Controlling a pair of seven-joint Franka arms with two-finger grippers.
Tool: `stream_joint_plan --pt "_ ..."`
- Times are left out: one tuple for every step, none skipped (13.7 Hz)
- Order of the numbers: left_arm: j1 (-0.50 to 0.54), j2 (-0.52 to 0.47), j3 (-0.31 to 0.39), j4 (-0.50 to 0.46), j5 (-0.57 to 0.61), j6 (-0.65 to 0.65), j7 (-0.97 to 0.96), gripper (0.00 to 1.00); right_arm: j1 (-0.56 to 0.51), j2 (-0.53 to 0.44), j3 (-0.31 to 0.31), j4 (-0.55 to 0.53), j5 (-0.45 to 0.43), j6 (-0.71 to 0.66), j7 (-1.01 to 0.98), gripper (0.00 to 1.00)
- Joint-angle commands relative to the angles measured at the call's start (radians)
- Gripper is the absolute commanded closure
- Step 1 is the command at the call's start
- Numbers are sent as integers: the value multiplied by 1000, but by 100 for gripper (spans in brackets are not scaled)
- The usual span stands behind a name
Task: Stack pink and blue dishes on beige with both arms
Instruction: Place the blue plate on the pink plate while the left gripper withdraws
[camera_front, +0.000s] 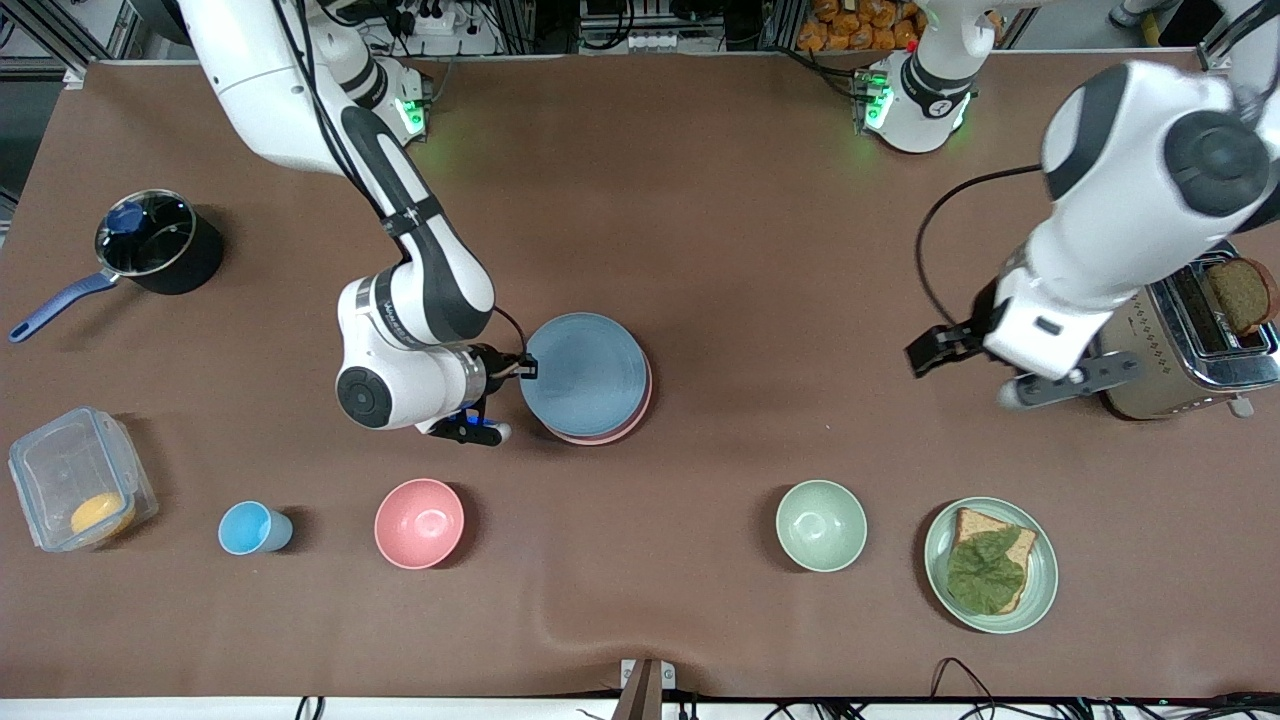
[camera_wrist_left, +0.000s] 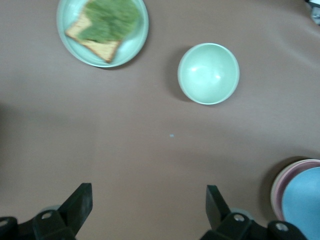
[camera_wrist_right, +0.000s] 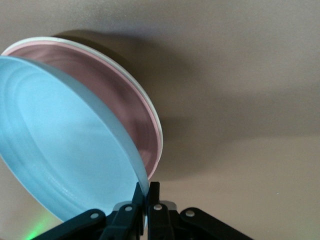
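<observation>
Right tool: my right tool (camera_front: 528, 367) pinches the rim of the flat round light blue plate (camera_front: 585, 372), fingers closed tight on it.
Blue plate: tilted over the flat round pink plate (camera_wrist_right: 127, 107), mid-worktop.
Beige plate: flat round cream plate (camera_wrist_right: 135, 85) lies under the pink one.
Left tool: my left tool (camera_wrist_left: 147, 205) moves wide open, holding nothing, over bare brown worktop (camera_front: 760, 250).

Green bowl (camera_wrist_left: 208, 73), toast plate (camera_wrist_left: 102, 30), open left tool (camera_wrist_left: 149, 206)
</observation>
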Motion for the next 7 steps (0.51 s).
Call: stream_joint_plan --pt "7 -45 -6 31 21 -93 7 0 22 8 -8 -1 35 17 16 100" --pt "11 -45 0 61 22 -122 10 0 23 9 -8 -1 36 22 16 100" --pt "20 -46 0 82 21 -142 22 0 23 11 -8 -1 36 30 16 100" --pt "32 -46 -1 89 19 -188 61 0 23 15 -8 -1 36 33 16 100" --pt "39 -49 -1 97 10 -222 79 0 23 15 -8 -1 38 33 16 100" --pt "39 -57 -1 99 16 -250 80 0 23 18 -8 0 38 36 16 100" --pt "39 -57 -3 99 21 -254 83 0 26 24 -8 0 38 52 16 100"
